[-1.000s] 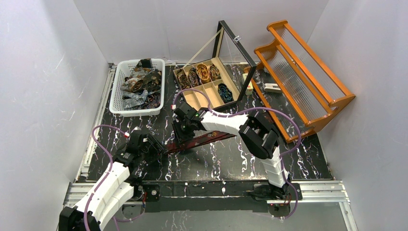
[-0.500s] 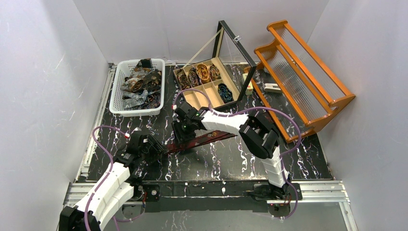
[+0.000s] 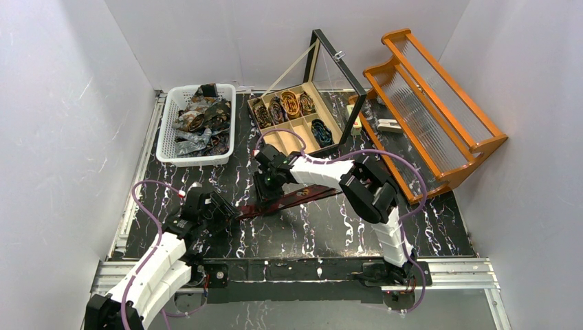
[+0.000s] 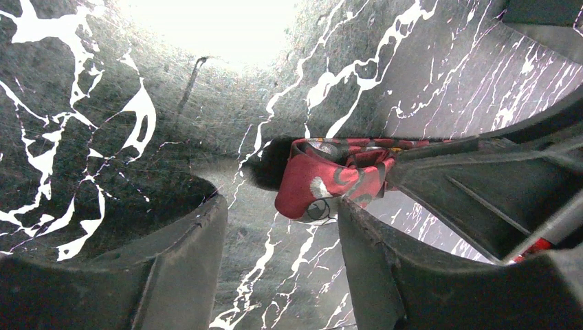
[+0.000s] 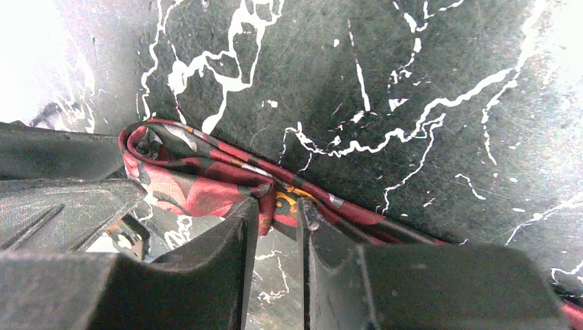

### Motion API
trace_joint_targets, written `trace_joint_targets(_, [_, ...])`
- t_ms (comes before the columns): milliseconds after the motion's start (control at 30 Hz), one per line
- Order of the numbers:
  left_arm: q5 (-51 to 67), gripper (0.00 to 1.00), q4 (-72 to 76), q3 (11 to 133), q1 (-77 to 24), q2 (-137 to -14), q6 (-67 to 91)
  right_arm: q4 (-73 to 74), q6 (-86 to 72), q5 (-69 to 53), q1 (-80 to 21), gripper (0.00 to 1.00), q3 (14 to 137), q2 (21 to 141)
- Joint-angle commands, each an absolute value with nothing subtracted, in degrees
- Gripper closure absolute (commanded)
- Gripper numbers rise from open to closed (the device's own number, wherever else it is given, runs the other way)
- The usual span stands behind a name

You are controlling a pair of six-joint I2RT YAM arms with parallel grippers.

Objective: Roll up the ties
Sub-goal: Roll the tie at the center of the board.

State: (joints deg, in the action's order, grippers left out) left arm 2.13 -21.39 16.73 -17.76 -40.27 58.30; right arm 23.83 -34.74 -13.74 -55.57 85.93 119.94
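Near side of wooden box (image 3: 278, 141): red tie (image 3: 309, 195) lies flat, one end folded. Right gripper (image 5: 276, 206) narrow, pinching fold; left gripper (image 4: 275, 203) wide, empty. Likely light, limp, slippery; take hold at folded end.

I'm seeing free black marbled counter (image 3: 323, 230) nearside; white plastic basket (image 3: 194, 159) and wooden divided box (image 3: 280, 142) are blocking beyond.

Boxed in by plain white walls (image 3: 62, 103) on three sides, under bright, even light. Below, a black marble-look tabletop (image 3: 309, 234) veined in white, edged with silver rails (image 3: 454, 271) at the near and left sides. At far right, an orange wooden rack (image 3: 440, 103) with ribbed clear panels, set askew.
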Motion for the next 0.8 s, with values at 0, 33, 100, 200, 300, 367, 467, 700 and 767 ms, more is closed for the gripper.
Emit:
trace_joint_targets(0, [0.89,0.41,-21.29,16.62,-17.99,-38.75,58.13,24.34,-35.5,-14.0,-55.28,0.65,83.52,121.49])
trace_joint_targets(33, [0.83,0.4,-21.09,16.55,-17.97,-38.33,58.17,24.0,-35.51,-13.93,-55.28,0.65,82.94,121.38])
trace_joint_targets(100, [0.99,0.39,-20.57,16.36,-17.94,-37.86,58.14,23.58,-35.51,-13.8,-55.28,0.65,82.11,121.17])
trace_joint_targets(200, [1.48,0.39,-19.48,15.84,-18.01,-38.32,57.46,23.55,-35.29,-13.62,-55.29,0.66,81.72,121.37])
trace_joint_targets(300, [1.24,0.4,-18.88,16.07,-17.95,-39.12,56.31,23.51,-35.18,-13.68,-55.33,0.66,81.28,121.45])
trace_joint_targets(367, [1.04,0.42,-17.33,16.23,-17.93,-39.57,54.41,23.03,-34.8,-14.03,-55.28,0.66,81.11,121.41])
trace_joint_targets(467, [1.51,0.45,-15.09,16.44,-17.96,-41.22,52.07,22.9,-34.39,-14.16,-55.28,0.66,81.02,121.59])
trace_joint_targets(700, [3.98,0.53,-10.02,13.67,-17.98,-42.38,50.26,23.25,-33.84,-14.63,-55.26,0.66,81.34,122.52])
trace_joint_targets(767, [3.93,0.53,-9.61,12.82,-17.93,-40.68,50.39,23.29,-33.81,-14.9,-55.18,0.67,81.46,122.76])
